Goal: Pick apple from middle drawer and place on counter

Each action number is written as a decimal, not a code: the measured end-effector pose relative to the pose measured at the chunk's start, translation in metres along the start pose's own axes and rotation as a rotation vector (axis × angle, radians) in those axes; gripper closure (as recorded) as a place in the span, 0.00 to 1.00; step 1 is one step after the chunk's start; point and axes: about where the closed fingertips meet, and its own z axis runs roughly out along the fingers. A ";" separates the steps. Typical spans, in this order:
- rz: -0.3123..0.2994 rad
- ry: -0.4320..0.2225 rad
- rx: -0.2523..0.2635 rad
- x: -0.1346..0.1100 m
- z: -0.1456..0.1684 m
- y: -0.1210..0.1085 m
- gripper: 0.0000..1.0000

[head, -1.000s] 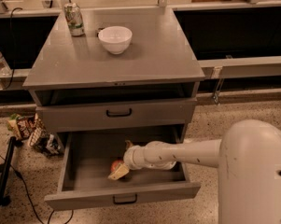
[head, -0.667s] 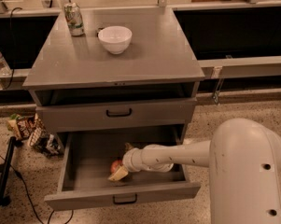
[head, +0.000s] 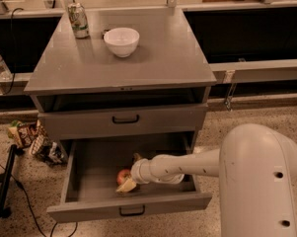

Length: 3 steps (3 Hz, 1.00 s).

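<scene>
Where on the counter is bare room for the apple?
The counter is bare across its front half and right of the white bowl; the back-left corner is crowded by bowl and can. The gripper is in the middle drawer at the apple.

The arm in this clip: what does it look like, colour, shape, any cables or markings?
The arm is smooth off-white: a slim cylindrical forearm, ringed at the wrist, off a big rounded housing with two small dark holes. No cables or lettering show. The gripper, in the middle drawer by the apple, looks yellowish.
</scene>
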 end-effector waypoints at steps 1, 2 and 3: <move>0.007 0.022 0.001 0.009 -0.010 0.003 0.01; 0.010 0.029 -0.007 0.013 -0.015 0.006 0.31; 0.016 0.035 -0.016 0.016 -0.017 0.008 0.54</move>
